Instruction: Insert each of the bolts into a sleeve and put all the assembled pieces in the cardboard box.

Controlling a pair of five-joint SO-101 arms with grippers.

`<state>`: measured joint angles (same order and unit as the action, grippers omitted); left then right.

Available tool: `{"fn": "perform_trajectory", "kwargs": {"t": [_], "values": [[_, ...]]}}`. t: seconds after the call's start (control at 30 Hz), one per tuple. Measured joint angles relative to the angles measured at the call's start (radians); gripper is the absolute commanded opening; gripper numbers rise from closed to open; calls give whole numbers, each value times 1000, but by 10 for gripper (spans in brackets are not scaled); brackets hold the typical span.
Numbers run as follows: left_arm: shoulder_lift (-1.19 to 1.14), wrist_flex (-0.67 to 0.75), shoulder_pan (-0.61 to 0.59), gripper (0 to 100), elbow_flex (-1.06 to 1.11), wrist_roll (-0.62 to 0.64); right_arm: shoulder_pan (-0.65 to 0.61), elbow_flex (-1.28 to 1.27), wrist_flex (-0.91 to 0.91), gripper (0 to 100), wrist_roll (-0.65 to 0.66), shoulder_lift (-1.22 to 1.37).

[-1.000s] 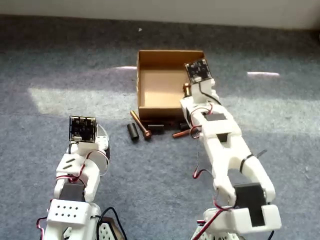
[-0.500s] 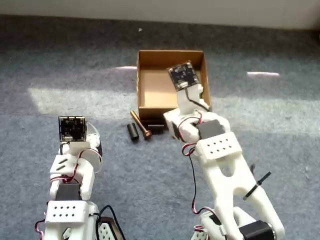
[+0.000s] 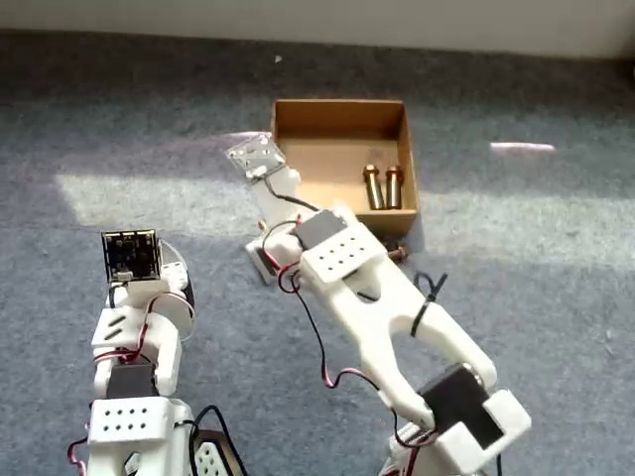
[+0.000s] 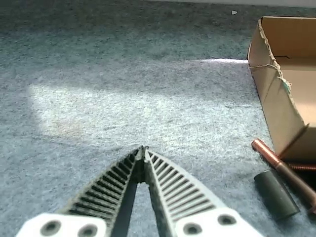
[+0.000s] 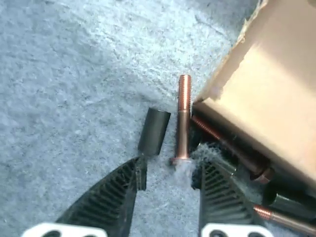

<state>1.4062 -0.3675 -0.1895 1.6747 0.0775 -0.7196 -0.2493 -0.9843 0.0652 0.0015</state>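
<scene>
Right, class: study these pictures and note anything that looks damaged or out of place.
The box rim is ragged and frayed along one wall. A tuft of grey fluff also clings to the right gripper's fingertip. Otherwise nothing odd: loose bolts and sleeves lie on the carpet beside it, not yet assembled.

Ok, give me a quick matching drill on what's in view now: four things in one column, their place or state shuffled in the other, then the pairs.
Things:
1. left tool
2. right tool
3. two copper-headed pieces
4. black sleeve

Place or state:
A. inside the cardboard box
B. open, above a loose bolt
C. shut, over the carpet
D. lying on the carpet beside that bolt, outside the box

Pairs: 1-C, 2-B, 3-A, 4-D
</scene>
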Motion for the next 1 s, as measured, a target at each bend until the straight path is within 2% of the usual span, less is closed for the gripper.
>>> {"fn": "perform_trajectory", "kwargs": {"t": [0.2, 0.5, 0.9, 1.0], "values": [[0, 0, 0, 7, 0, 0, -6, 199, -61, 142, 0, 204], [0, 0, 0, 7, 0, 0, -38, 299, -61, 142, 0, 417], [0, 0, 0, 7, 0, 0, -51, 396, -61, 141, -2, 549], [0, 0, 0, 7, 0, 0, -51, 396, -61, 98, -2, 549]]}}
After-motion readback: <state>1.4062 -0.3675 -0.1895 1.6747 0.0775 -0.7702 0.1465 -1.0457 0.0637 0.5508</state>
